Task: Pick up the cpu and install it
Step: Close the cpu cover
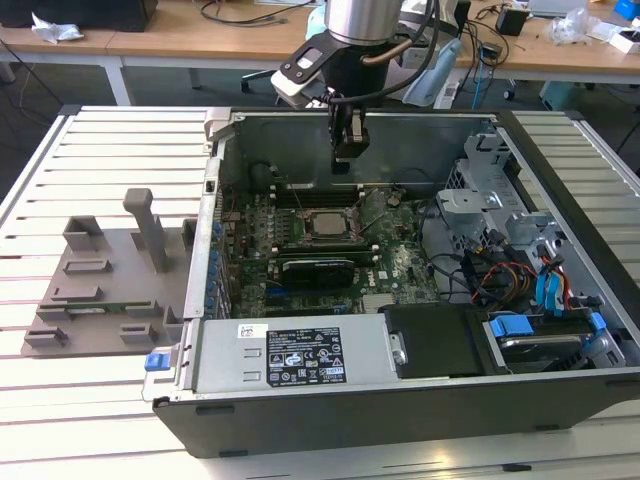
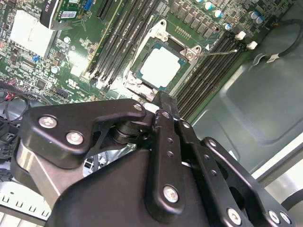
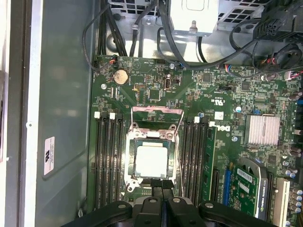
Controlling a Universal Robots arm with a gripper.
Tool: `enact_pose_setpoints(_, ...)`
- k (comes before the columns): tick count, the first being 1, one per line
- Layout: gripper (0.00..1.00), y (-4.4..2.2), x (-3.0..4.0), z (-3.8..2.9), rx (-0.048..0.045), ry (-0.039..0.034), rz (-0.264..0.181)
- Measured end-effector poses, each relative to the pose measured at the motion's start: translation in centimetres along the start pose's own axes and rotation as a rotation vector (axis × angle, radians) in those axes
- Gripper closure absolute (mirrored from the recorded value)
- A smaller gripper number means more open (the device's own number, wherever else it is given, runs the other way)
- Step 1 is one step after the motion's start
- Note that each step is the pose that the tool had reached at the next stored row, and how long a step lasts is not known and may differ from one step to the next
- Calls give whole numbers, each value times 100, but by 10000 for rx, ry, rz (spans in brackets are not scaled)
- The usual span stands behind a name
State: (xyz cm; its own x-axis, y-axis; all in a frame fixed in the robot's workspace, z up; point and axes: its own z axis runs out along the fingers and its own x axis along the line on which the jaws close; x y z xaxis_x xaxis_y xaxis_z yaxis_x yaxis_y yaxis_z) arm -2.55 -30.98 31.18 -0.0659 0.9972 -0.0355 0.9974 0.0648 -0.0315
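Note:
The cpu (image 1: 322,222) lies flat in the socket frame (image 1: 322,207) on the motherboard inside the open computer case. Its silvery top plate shows in both wrist views, cpu (image 3: 151,161) and cpu (image 2: 161,66). The socket's metal bracket (image 3: 156,112) is flipped open beside the chip. My gripper (image 1: 345,160) hangs above the board, a little behind the socket in the exterior view. Its black fingers (image 3: 156,188) are pressed together with nothing between them, and the gripper (image 3: 162,185) tip sits just off the chip's edge. The gripper (image 2: 163,101) is apart from the cpu.
A grey fixture plate (image 1: 105,280) lies on the slatted table at the exterior view's left. A black card (image 1: 318,265) sits in front of the socket. Memory slots (image 3: 106,161) flank it. Drive cages and cables (image 1: 520,270) fill the case's right; the power supply (image 1: 300,355) spans its front.

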Motion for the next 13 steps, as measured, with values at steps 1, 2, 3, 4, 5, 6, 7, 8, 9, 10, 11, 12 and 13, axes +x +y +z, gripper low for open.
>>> enact_pose_setpoints(1,89,0,0,0,0,0,0)
enact_pose_setpoints(2,89,0,0,0,0,0,0)
enact_pose_setpoints(3,89,0,0,0,0,0,0)
enact_pose_setpoints(4,89,0,0,0,0,0,0)
enact_pose_setpoints(5,89,0,0,-1,0,0,0)
enact_pose_setpoints(6,89,0,0,-1,0,0,0)
enact_pose_setpoints(7,89,0,0,-1,0,0,0)
enact_pose_setpoints(8,89,1,0,-1,0,0,1)
enact_pose_setpoints(9,89,16,-1,-2,1,-2,0)
enact_pose_setpoints(10,89,37,-3,-3,0,-1,0)
enact_pose_setpoints(11,89,50,-4,-3,0,-1,1)
enact_pose_setpoints(12,89,74,-5,-4,0,-2,1)
enact_pose_setpoints(13,89,123,-8,-4,0,-2,-1)
